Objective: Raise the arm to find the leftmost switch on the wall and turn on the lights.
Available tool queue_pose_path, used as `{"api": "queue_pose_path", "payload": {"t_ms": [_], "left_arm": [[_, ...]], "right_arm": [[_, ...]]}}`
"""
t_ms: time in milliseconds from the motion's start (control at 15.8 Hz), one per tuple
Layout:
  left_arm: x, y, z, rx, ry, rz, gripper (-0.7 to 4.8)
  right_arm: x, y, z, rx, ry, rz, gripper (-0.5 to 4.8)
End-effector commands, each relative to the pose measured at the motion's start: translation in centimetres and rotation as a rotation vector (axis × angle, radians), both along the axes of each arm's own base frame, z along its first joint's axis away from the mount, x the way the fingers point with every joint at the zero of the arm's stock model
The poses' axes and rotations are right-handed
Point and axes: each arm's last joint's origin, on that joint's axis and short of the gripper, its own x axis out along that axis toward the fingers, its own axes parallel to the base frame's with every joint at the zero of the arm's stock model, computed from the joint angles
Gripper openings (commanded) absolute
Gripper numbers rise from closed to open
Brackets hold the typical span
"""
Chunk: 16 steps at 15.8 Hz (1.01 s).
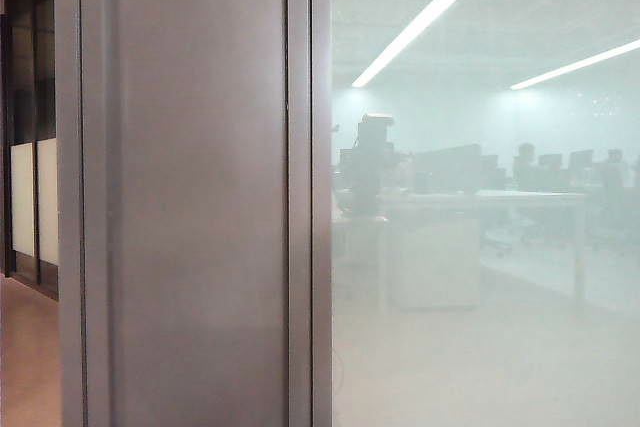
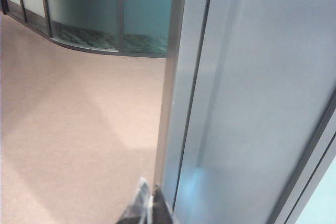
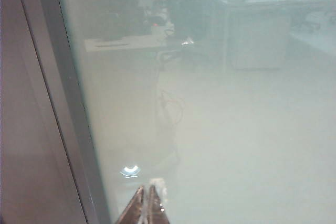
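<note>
Frosted glass (image 1: 480, 327) — hazy arm (image 1: 366, 162) (grippers (image 2: 148, 203) (image 3: 147, 203) closed)

A broad grey metal wall panel (image 1: 185, 197) fills the frame's left; a frosted glass pane (image 1: 480, 327) fills the right, a hazy dark arm (image 1: 368, 162) behind it.

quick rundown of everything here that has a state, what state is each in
left gripper: shut, low beside the metal wall panel
right gripper: shut, close to the frosted glass
arm: upright, a hazy shape in the glass
ceiling lights: on
wall switch: not in view
</note>
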Motion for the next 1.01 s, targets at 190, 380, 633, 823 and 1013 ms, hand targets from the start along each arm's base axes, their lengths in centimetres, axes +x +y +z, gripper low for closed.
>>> {"api": "queue_pose_path", "payload": {"t_ms": [190,380,633,823,1013], "left_arm": [[0.00,-0.01,0.28,0.001,-0.027,0.000,-0.05],[0.00,-0.01,0.29,0.002,-0.028,0.000,-0.05],[0.00,-0.03,0.32,0.002,-0.031,-0.003,-0.05],[0.00,-0.07,0.37,0.002,-0.037,-0.013,-0.05],[0.01,-0.32,0.37,0.003,-0.036,-0.037,-0.05]], "right_arm": [[-0.03,-0.01,0.19,0.001,-0.016,0.000,0.00],[-0.03,-0.01,0.19,0.001,-0.016,0.000,0.00],[-0.03,-0.01,0.19,0.001,-0.016,0.000,0.00],[-0.03,-0.01,0.19,0.001,-0.016,0.000,0.00],[-0.03,-0.01,0.19,0.001,-0.016,0.000,0.00]]}}
